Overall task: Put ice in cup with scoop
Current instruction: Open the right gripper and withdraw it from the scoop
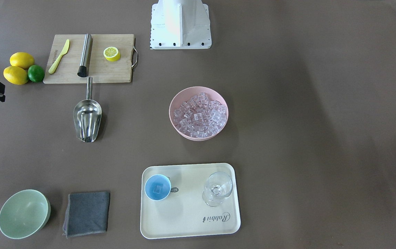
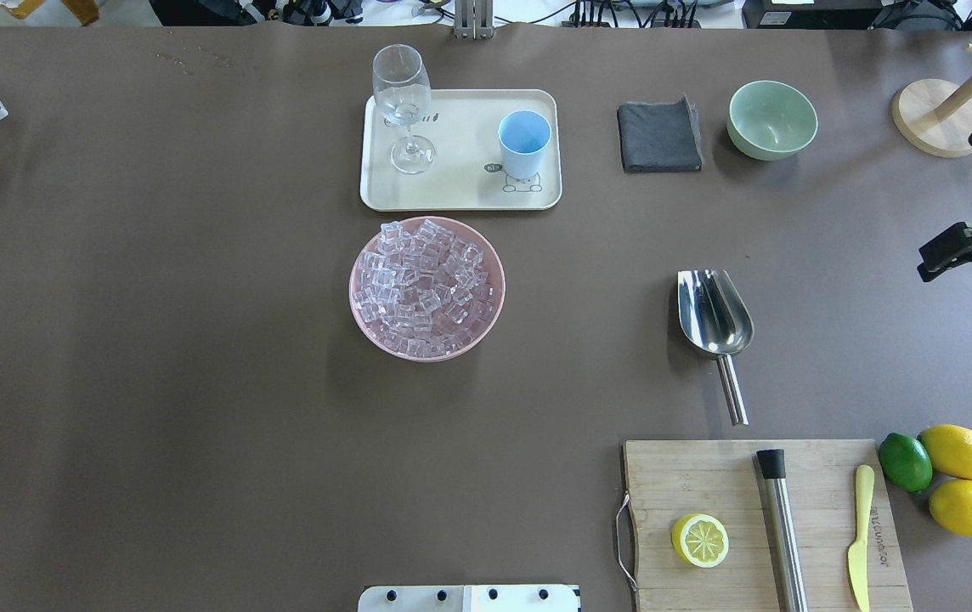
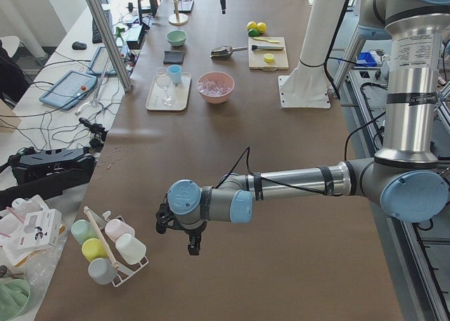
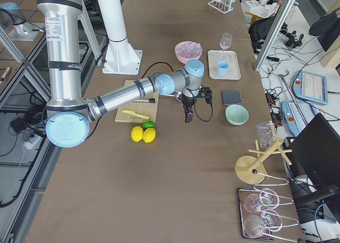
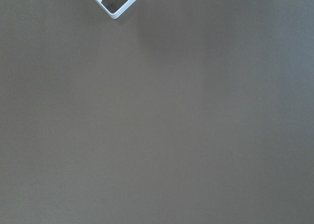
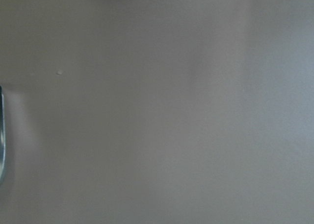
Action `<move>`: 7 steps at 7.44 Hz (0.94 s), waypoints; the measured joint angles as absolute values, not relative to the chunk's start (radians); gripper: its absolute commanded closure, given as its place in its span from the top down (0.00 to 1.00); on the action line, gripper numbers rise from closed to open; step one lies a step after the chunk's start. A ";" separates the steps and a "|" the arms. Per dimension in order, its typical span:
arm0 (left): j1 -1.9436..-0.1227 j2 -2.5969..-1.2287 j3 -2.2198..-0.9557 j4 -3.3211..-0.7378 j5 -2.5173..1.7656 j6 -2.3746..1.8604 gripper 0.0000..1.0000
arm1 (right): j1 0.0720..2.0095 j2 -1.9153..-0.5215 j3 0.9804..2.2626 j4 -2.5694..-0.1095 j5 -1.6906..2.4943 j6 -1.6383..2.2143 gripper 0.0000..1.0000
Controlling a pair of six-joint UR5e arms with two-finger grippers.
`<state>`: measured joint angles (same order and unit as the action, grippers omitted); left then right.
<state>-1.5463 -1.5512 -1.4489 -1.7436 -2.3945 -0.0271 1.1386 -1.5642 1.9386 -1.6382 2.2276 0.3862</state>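
Right gripper hangs over the table nr the lemons, off to one side of the scoop. Nothing in it, and it's spread wide open. Left gripper is way down the other end, fingers pointing down, also carrying nothing, spread wide open too.

The scoop lies on bare table, trough up, mouth facing away from the robot. Its thin rod handle points back twd the cutting board, ending just short of it. Mid-table, ice is heaped in the pink bowl. Just beyond it the cup stands upright on the tray, stemmed glass alongside. Front view shows what looks like one cube already inside.

Handling, my guess: the scoop is stiff, light, polished, so slick. The thin round rod prob. twists in a two-finger pinch once loaded, so take it mid-rod, nearer the trough, & squeeze firm. Cubes are hard & slippery and will skate. The cup is small & light, so pour slow.
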 measured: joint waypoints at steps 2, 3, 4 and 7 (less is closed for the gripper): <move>-1.546 -1.548 -1.449 -1.751 -2.396 -0.028 0.98 | 1.218 -1.598 1.894 -1.636 2.242 0.295 1.00; -1.545 -1.547 -1.449 -1.751 -2.396 -0.029 0.98 | 1.257 -1.610 1.868 -1.634 2.244 0.239 1.00; -1.546 -1.547 -1.453 -1.752 -2.397 -0.029 0.98 | 1.297 -1.624 1.854 -1.633 2.245 0.183 1.00; -1.545 -1.547 -1.460 -1.755 -2.398 -0.024 0.98 | 1.456 -1.689 1.782 -1.630 2.282 -0.022 1.00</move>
<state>-1.5451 -1.5474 -1.4597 -1.7547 -2.3975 -0.0236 1.4563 -1.6893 1.7816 -1.6296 2.2818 -0.0216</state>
